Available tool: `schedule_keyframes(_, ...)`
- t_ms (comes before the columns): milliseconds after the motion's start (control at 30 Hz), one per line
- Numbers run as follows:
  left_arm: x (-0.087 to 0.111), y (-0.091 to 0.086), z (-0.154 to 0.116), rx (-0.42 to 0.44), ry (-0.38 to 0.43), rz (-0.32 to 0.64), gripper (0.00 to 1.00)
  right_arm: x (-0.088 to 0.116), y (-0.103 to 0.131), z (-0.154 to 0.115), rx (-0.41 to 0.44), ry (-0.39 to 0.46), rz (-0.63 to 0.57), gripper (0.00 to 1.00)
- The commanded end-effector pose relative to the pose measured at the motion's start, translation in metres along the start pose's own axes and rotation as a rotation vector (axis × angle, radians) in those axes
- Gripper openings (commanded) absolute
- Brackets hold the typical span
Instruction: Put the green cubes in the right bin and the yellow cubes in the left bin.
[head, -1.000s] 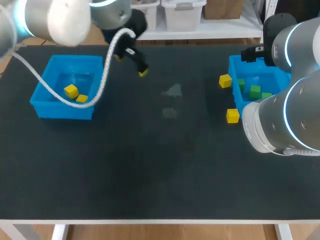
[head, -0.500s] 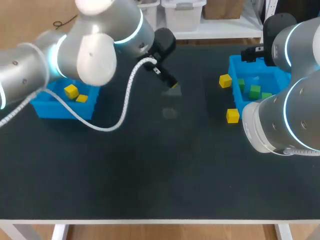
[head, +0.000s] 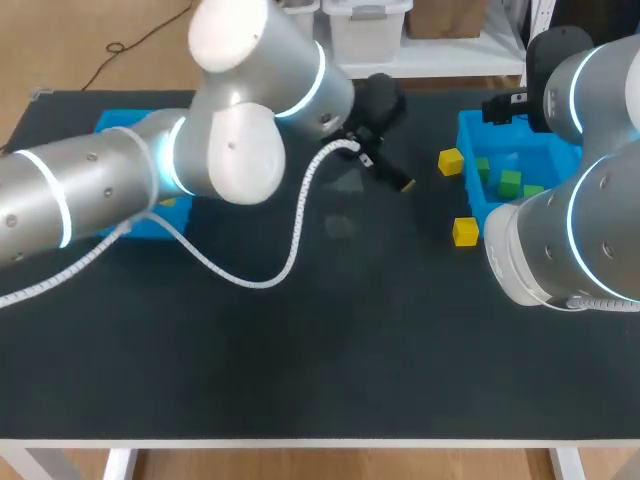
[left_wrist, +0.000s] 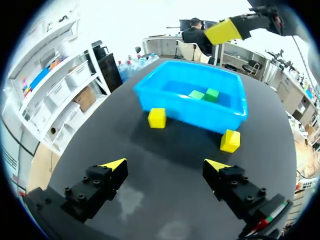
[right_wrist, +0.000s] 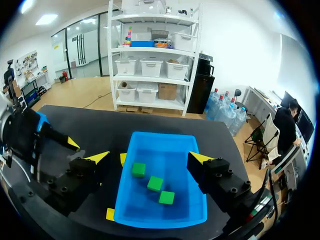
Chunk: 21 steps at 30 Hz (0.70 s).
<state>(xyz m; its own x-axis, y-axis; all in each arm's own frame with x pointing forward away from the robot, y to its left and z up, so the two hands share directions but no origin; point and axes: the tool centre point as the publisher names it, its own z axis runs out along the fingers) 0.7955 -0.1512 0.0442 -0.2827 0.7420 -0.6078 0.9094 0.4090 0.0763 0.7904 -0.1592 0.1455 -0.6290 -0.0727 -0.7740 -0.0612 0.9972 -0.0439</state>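
Your left jaws stand released and empty, out past the middle of the desk. That placement makes sense: one yellow cube lies ahead of one finger and a second yellow cube ahead of the other. Both sit just outside the right bin, well away from the left bin where they belong. Your right jaws, also released and empty, hang over the right bin, with the green cubes below them. I judge those are already sorted.

Robotics lab: left arm & right arm at black table.
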Motion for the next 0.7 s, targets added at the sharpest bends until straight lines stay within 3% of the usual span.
schedule_keyframes(33,-0.013,-0.002,0.024,0.010,0.001,0.004,1.00,0.000,-0.002,0.000,-0.008,0.003,0.000,1.00)
schedule_keyframes(367,-0.037,0.003,0.049,-0.009,-0.024,0.033,1.00,0.000,-0.002,0.000,-0.008,0.003,0.000,1.00)
schedule_keyframes(700,-0.040,0.021,0.073,0.013,-0.027,0.089,1.00,0.000,-0.002,0.000,-0.008,0.003,0.000,1.00)
